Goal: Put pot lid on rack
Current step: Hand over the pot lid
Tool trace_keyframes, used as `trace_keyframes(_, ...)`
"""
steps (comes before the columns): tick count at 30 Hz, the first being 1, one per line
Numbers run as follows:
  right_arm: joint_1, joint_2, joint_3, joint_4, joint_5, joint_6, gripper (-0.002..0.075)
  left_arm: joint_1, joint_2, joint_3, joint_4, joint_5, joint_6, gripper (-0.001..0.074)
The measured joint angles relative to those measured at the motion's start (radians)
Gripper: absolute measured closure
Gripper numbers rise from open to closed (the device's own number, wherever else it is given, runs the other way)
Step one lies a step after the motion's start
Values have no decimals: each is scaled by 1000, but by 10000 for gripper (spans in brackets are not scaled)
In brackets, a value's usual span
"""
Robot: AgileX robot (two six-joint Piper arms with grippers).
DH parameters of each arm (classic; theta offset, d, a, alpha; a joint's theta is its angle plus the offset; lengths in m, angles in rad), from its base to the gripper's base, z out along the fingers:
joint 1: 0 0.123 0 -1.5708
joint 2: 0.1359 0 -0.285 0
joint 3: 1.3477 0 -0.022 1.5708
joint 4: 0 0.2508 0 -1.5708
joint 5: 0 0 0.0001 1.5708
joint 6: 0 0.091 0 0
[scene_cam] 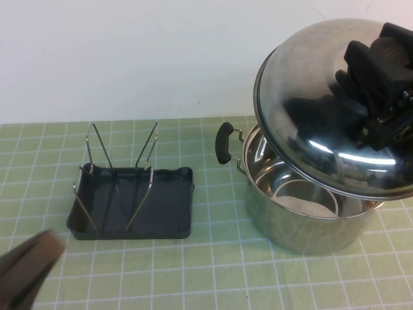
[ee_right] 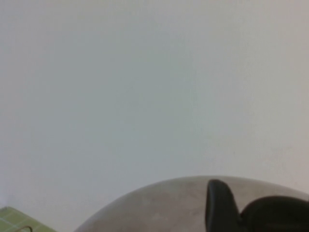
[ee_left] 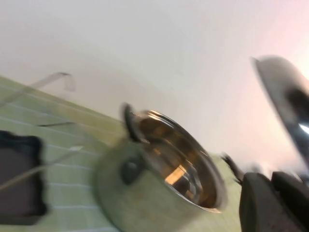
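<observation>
A: Steel, polished and domed: the pot lid (scene_cam: 322, 110) hangs tilted over the open pot (scene_cam: 303, 206) at the right edge of the mat, clear of the rim. The right gripper (scene_cam: 371, 84) is clamped on the lid's centre, presumably on the knob, which its black body hides.

B: Left gripper?

A: The left gripper (scene_cam: 29, 261) sits low at the front left corner, only partly in view. Its fingers are nearly shut.

B: Target?

A: The rack (scene_cam: 132, 200) stands left of centre, well apart from the pot: a dark grey tray, matte, rounded corners, with thin bright wire prongs rising in V shapes.

B: Advice for the carry?

A: My judgement: bring the lid across high enough to clear the pot's black handle (scene_cam: 224, 143), turn it nearly upright, then lower its edge between two wire pairs. The steel is slick and the wires thin and springy, so release only once the rim rests on the tray floor. The tray looks light; a sideways push could slide it on the green checked mat (scene_cam: 213, 271).
</observation>
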Motion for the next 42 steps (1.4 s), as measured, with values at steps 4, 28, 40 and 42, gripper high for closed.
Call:
trace_keyframes(4,0,6,2,0,-11,7,389,0,256,-118,-169,207,223,630)
trace_keyframes(28,0,6,2,-150,-149,160,389,-413,1124,-807,-283,409,512,210)
trace_keyframes(40,-5,6,0,-209,-134,218,389,-496,1206,-952,-299,355,497,516)
trace_keyframes(42,-7,6,0,-207,-109,228,370,-496,1208,-952,-290,351,506,526)
